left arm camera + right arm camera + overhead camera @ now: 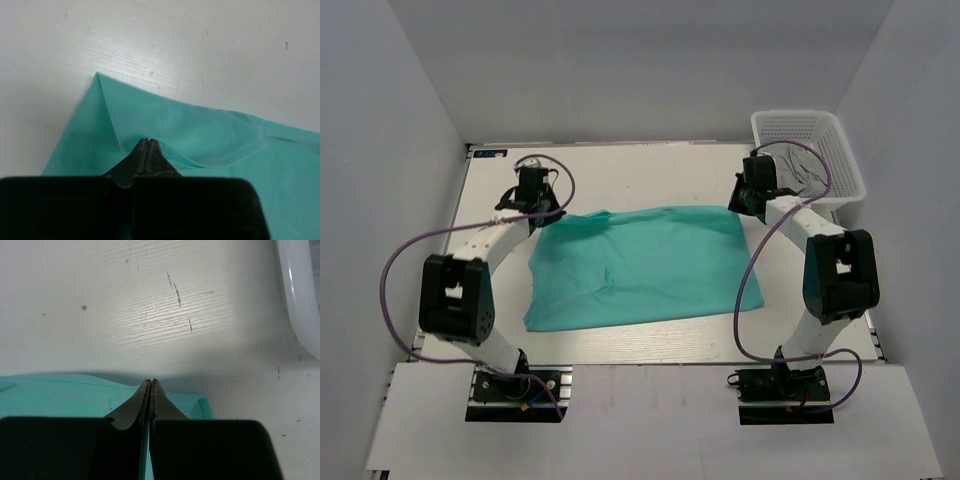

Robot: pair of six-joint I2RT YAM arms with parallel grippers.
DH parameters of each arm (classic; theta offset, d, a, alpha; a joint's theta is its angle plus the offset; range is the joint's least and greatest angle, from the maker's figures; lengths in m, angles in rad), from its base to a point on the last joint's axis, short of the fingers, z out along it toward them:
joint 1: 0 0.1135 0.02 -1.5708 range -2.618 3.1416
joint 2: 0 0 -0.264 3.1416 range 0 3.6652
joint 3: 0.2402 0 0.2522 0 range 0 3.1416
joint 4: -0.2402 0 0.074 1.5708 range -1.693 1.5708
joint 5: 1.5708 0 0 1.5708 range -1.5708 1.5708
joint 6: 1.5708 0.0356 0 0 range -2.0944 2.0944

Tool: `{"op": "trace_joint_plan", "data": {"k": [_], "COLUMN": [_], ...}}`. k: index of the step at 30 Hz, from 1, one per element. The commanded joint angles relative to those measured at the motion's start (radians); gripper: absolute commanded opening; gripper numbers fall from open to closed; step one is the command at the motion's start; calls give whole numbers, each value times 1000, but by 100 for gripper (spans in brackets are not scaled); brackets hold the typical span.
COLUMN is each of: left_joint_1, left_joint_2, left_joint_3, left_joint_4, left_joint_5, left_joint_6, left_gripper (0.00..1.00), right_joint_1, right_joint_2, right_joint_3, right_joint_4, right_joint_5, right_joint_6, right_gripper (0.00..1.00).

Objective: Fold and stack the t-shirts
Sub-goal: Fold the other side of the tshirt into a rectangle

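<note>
A turquoise-green t-shirt lies folded as a rough rectangle in the middle of the table. My left gripper is at its far left corner, shut on a raised fold of the cloth; its jaws are pressed together. My right gripper is at the far right corner, with its jaws shut on the shirt's far edge. A thin strip of cloth shows between them. The shirt's near edge lies flat on the table.
A white mesh basket stands at the far right with dark grey cloth in it; its rim shows in the right wrist view. The white table is walled at the back and both sides.
</note>
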Motion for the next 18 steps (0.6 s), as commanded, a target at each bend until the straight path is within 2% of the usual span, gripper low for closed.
{"op": "trace_joint_plan", "data": {"k": [1,3,5,7,18], "left_joint_1": [-2,-2,-2,-2,-2], "left_joint_2": [-160,-255,-350,-411,-797], "left_joint_3": [-109,-197,-281,-320,-518], "left_joint_4": [28,38,57,57,-196], "left_joint_5": [26,26,89,100,60], "left_joint_6": [-63,-89,-108,-137,-236], "left_gripper": [0,0,0,0,0], "right_joint_1": [1,1,4,0,-2], "right_joint_2": [-102,-132,-179,-198,-346], "right_joint_3": [-47,-90,-128,-147,-293], "right_joint_4": [52,51,48,45,54], "right_joint_5": [8,13,27,45,68], "right_joint_6": [16,17,26,32,54], "right_gripper": [0,0,0,0,0]}}
